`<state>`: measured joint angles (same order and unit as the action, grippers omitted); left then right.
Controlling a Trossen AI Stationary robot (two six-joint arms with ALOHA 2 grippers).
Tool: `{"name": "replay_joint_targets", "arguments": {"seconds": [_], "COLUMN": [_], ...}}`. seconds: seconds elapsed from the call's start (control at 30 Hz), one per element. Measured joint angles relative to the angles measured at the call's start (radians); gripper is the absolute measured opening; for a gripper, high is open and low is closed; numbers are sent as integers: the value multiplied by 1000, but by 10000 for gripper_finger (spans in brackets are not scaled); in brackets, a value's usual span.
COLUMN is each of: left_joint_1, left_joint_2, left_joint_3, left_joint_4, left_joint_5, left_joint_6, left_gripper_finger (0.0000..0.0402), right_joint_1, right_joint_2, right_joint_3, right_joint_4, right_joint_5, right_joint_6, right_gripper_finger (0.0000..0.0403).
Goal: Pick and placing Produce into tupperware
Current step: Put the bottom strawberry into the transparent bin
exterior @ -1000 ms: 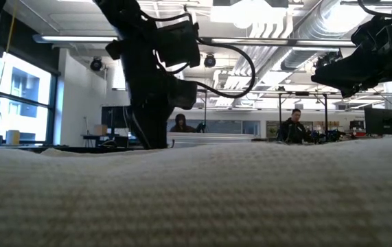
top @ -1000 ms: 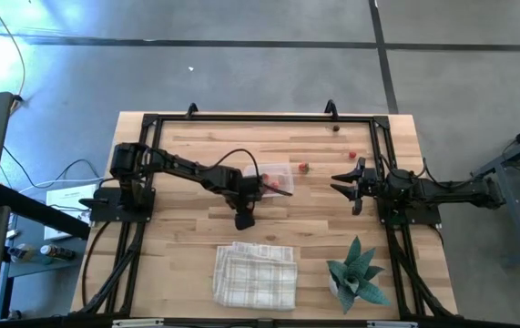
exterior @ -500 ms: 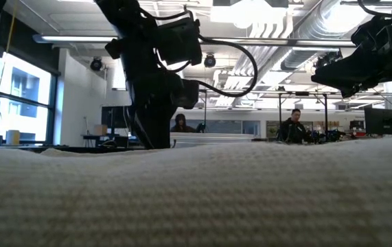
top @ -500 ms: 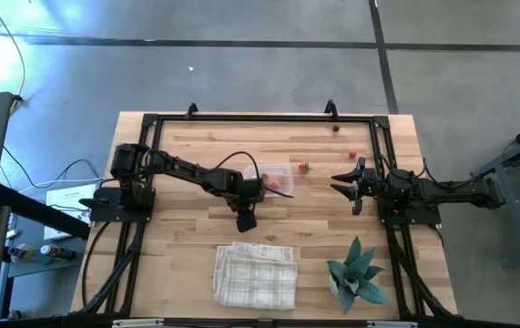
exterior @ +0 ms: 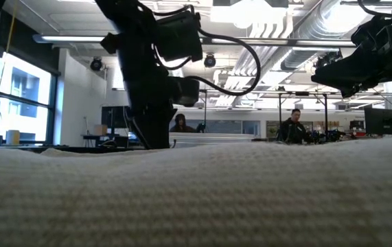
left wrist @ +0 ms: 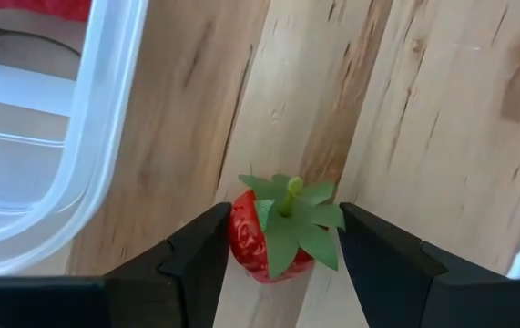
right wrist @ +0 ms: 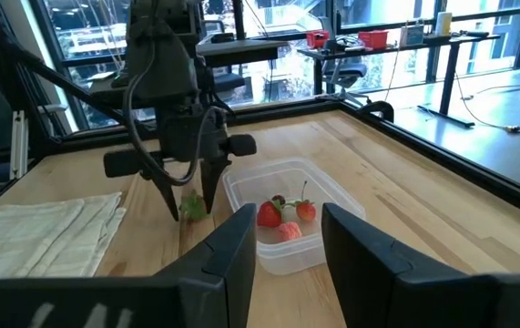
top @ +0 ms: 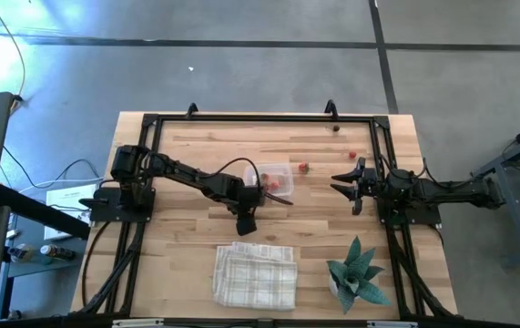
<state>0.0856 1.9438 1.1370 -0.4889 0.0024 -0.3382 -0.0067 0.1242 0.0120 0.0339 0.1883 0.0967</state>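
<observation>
The tupperware (top: pixel 274 177) is a small clear box on the wooden table, with a few red pieces inside (right wrist: pixel 282 219). More produce lies loose on the boards: two red pieces (top: pixel 303 168) (top: pixel 352 156) and a dark one (top: pixel 336 128). My left gripper (top: pixel 245 221) stands just on the near side of the tupperware, part open around a red strawberry with green leaves (left wrist: pixel 273 239). My right gripper (top: pixel 343 183) waits open to the right of the tupperware, off the table top. My left gripper has the strawberry's red body (left wrist: pixel 246 244) between its fingers, not yet gripped, just under the leaves, one finger on each side. The fingers (right wrist: pixel 207 187) come from above, pointing down. The strawberry sits at the table top beside the tupperware's rim (left wrist: pixel 105 155); I cannot tell whether it is lifted.
A white checked folded cloth (top: pixel 255 273) lies near the front edge and fills the low view's foreground (exterior: pixel 196 199). A small green plant (top: pixel 358 273) stands at the front right. A black frame (top: pixel 260 118) borders the work area. People sit in the room beyond.
My left arm has shifted a little at the wrist, its gripper staying beside the tupperware's near side. My right arm has kept still.
</observation>
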Motion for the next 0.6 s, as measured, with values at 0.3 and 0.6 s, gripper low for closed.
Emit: {"name": "replay_joint_targets", "arguments": {"seconds": [0.3, 0.6], "left_joint_1": [-24, -19], "left_joint_2": [10, 14], "left_joint_3": [53, 76], "left_joint_4": [-52, -68], "left_joint_5": [-100, -169], "left_joint_6": [27, 43], "left_gripper_finger": [197, 197], "right_joint_1": [0, 0], "right_joint_2": [0, 0], "right_joint_3": [0, 0], "right_joint_4": [0, 0], "right_joint_5": [0, 0], "right_joint_6": [0, 0], "right_gripper_finger": [117, 117]}}
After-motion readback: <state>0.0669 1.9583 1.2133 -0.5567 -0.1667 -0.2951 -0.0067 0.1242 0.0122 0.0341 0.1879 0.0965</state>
